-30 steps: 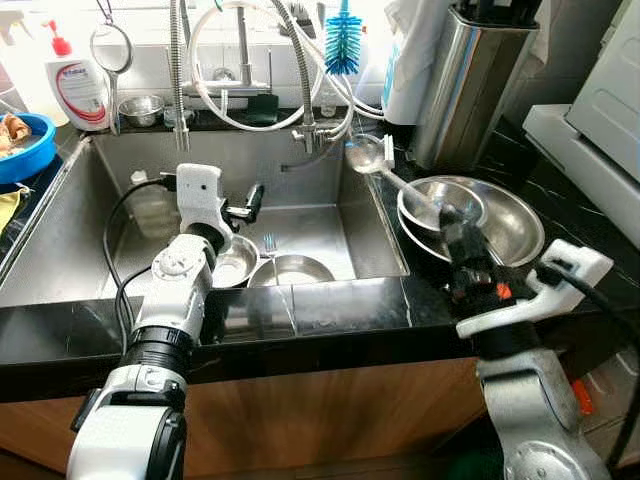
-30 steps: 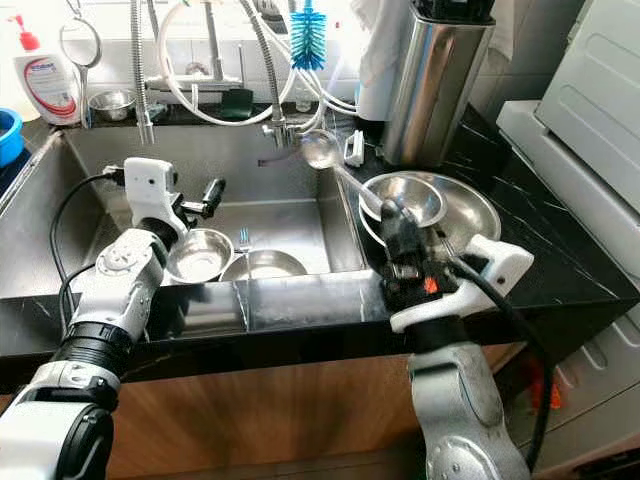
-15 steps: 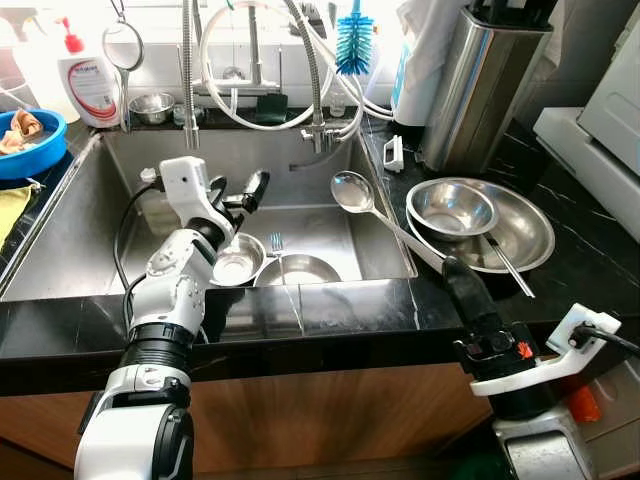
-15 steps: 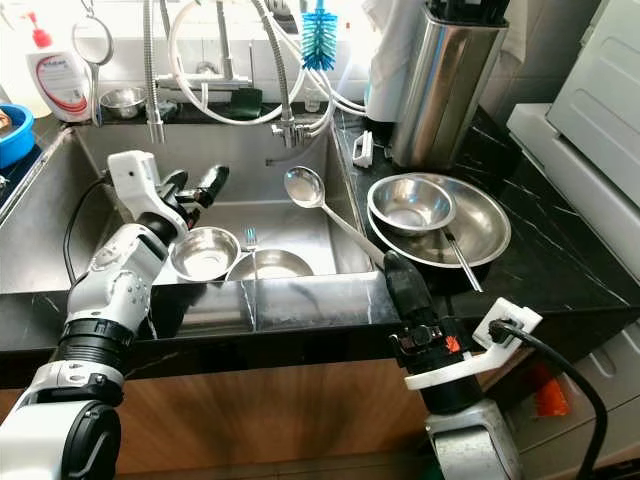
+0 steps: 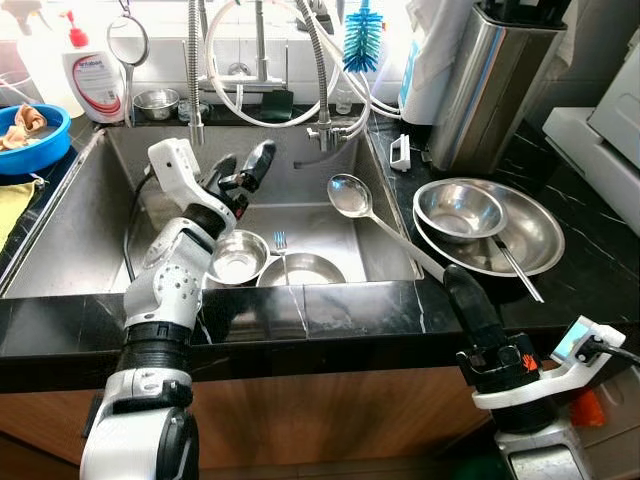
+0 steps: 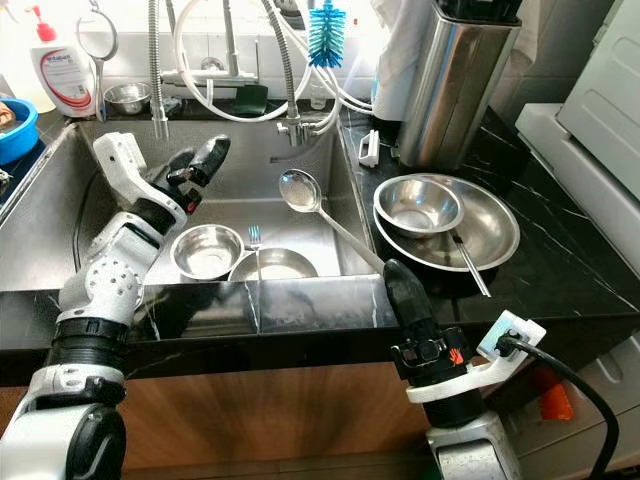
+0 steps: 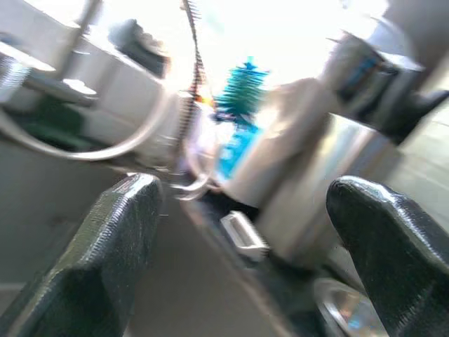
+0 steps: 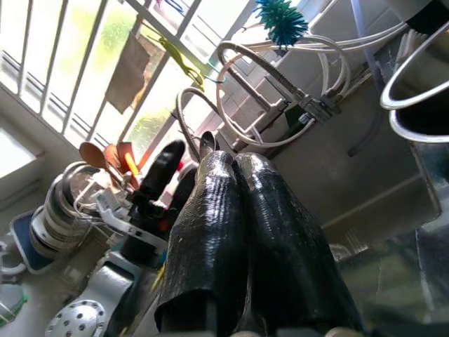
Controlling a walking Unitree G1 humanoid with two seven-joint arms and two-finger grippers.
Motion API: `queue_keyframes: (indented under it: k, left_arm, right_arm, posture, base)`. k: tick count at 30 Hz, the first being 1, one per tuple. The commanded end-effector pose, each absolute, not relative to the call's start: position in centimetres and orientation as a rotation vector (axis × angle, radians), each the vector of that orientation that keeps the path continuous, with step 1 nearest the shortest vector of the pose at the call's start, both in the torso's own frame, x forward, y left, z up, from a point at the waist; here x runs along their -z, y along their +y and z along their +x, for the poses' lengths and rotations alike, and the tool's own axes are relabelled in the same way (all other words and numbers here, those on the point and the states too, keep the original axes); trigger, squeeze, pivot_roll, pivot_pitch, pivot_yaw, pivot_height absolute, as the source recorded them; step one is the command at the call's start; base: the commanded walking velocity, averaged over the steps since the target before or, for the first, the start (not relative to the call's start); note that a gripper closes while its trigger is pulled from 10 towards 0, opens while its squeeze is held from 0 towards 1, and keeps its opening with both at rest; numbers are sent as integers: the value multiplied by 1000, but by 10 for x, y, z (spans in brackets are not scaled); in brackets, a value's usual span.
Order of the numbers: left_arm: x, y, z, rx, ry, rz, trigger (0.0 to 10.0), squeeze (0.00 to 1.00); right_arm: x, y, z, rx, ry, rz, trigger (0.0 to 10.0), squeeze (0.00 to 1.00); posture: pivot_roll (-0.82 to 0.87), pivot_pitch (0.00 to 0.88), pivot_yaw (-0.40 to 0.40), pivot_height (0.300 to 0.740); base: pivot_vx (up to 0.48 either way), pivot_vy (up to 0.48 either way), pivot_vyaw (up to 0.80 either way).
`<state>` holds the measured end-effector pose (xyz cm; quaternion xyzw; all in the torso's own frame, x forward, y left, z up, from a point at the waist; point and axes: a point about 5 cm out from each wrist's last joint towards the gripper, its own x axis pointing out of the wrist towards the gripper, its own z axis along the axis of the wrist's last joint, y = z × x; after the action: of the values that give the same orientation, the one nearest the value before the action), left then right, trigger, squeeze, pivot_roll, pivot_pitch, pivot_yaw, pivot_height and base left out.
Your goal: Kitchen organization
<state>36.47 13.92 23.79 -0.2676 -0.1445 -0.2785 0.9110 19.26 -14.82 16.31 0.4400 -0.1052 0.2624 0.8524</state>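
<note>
— What's your sink holding?
— Two small steel bowls and a fork at its near side. On your desk to the right, a small bowl sits inside a large bowl.
— And the ladle?
— It runs diagonally, cup far-left over the sink, handle coming near-right across the desk edge.
— Your claws?
— Your right claw is clenched at the near desk edge, by the handle's end; whether it touches, you can't tell. Your left claw hangs spread wide above the sink, empty.
</note>
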Motion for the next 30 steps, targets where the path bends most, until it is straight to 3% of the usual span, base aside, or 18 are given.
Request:
queue_keyframes:
  k: [1,16,30]
  left_arm:
    - [-240,136,362,610,-304,-589,10000,0]
    - [-239,118,336,893,-256,-572,10000,0]
    - [-234,105,321,1044,-195,-520,10000,0]
  right_arm:
    - [-166,-149,191,-562,-249,937,10000,0]
    - [-168,-149,192,-568,-260,944,10000,0]
    - [-168,-147,194,-582,-247,934,10000,0]
  posture:
    - [-1,34,-30,740]
    - [4,29,-30,740]
    - [3,42,-29,740]
  base:
    - [0,0,0]
    - [0,0,0]
    - [0,0,0]
